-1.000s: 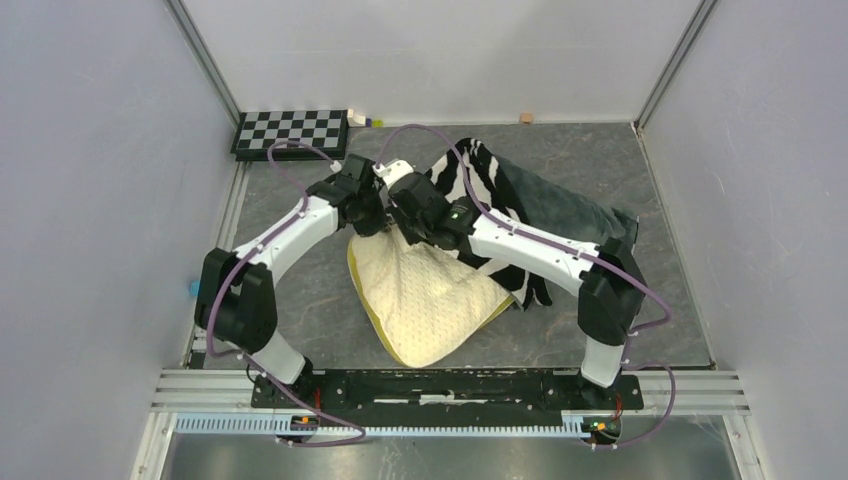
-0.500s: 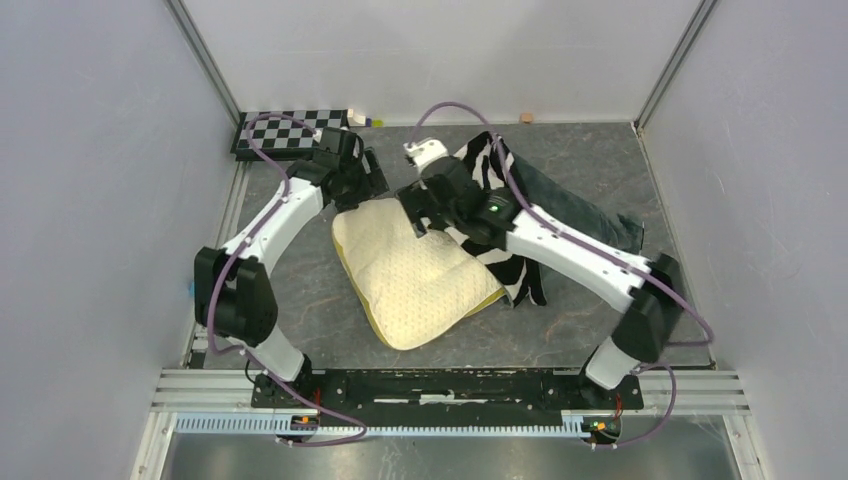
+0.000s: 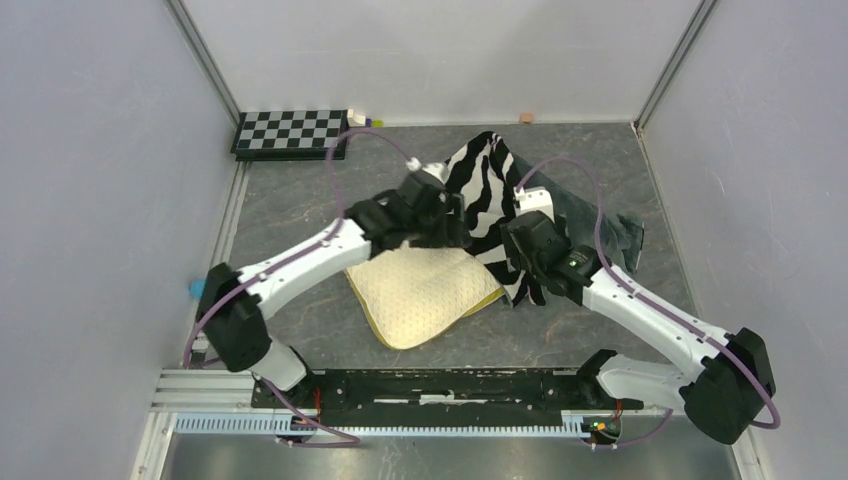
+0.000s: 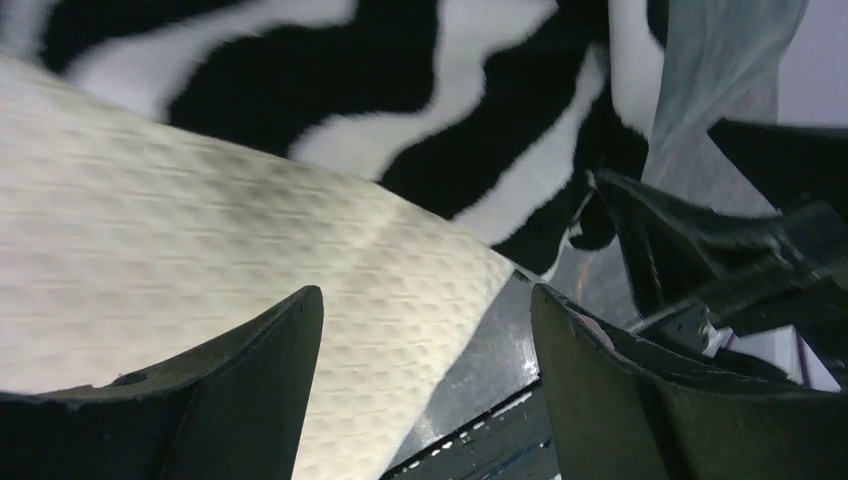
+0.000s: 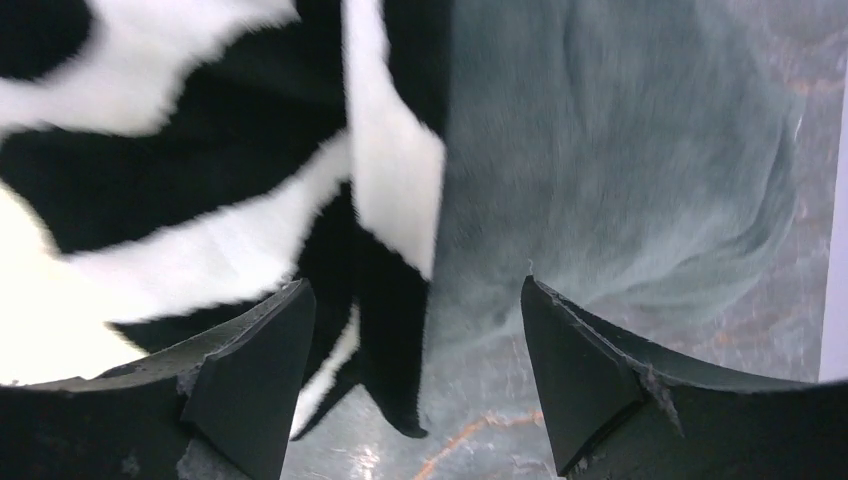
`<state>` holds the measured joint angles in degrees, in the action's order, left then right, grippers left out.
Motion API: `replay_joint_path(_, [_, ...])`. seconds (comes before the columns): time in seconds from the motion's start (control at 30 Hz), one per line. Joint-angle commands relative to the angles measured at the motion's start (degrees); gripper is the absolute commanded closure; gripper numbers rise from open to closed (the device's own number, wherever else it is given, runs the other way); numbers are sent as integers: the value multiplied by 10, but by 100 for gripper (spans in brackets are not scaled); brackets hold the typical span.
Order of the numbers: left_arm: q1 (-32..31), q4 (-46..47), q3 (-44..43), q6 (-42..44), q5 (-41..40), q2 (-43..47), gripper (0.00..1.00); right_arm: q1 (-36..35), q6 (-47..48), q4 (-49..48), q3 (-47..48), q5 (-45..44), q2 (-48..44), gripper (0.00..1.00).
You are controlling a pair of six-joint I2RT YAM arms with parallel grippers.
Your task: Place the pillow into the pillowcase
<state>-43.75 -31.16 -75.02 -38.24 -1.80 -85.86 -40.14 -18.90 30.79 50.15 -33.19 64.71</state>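
Black plastic fingers of my left gripper (image 4: 420, 300) stand wide apart with nothing between them, so it is released. Under it I see the plump cream-white quilted pillow (image 4: 200, 230), its surface covered with small raised dimples. Its rounded corner meets the soft zebra-striped pillowcase (image 4: 400, 90). My right gripper (image 5: 415, 290) is also spread and holds nothing. It hangs over the line where the furry black-and-white face folds against the plain grey-green plush face.

From the top camera, the pillow lies flat in the middle of the dark grey marbled table (image 3: 290, 190), and a yellow band runs along its near edges. Its far-right side touches the pillowcase; I cannot tell if any part is inside. The pillowcase is crumpled and spreads toward the far right. A black-and-white checkerboard (image 3: 290, 130) lies at the far left corner, well apart. Bare table surface shows left of the pillow and along the near side. Pale walls (image 3: 100, 200) close three sides.
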Motion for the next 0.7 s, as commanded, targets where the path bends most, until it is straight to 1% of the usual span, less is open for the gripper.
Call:
replay_joint_path(0.0, [-76,38,-31,-51,-37,-83,19,24,-26,-37,-62,-3,-24,19])
replay_joint_path(0.07, [-101,41,-53,-54,-55,-119,20,35,-28,-50,-85,10,-22,21])
replay_joint_path(0.17, [-121,39,-85,-57,-79,-168,23,43,-29,-82,-114,41,-18,26])
replay_joint_path(0.23, [-129,38,-100,-61,-95,-192,28,45,-35,-88,-121,49,-16,33])
replay_joint_path(0.27, [-130,36,-107,-63,-100,-203,33,46,-36,-84,-119,48,-15,38])
replay_joint_path(0.33, [-131,36,-112,-64,-106,-214,41,45,-36,-64,-104,35,-18,51])
replay_joint_path(0.37, [-131,34,-113,-64,-113,-215,46,46,-34,-49,-94,24,-21,59])
replay_joint_path(0.4, [-131,32,-114,-63,-120,-215,52,45,-33,-34,-79,9,-25,69])
replay_joint_path(0.47, [-131,27,-113,-58,-133,-212,66,46,-28,2,-42,-20,-34,84])
replay_joint_path(0.5, [-131,23,-114,-56,-139,-209,74,46,-23,19,-20,-38,-38,89])
replay_joint_path(0.53, [-130,19,-115,-53,-142,-206,82,46,-19,29,-2,-54,-40,92])
replay_joint_path(0.6, [-130,13,-117,-46,-146,-198,95,50,-5,58,48,-96,-29,95])
replay_joint_path(0.63, [-130,9,-117,-44,-148,-191,97,61,3,64,68,-110,-20,96])
replay_joint_path(0.67, [-130,5,-115,-41,-149,-183,98,76,18,65,92,-115,-5,97])
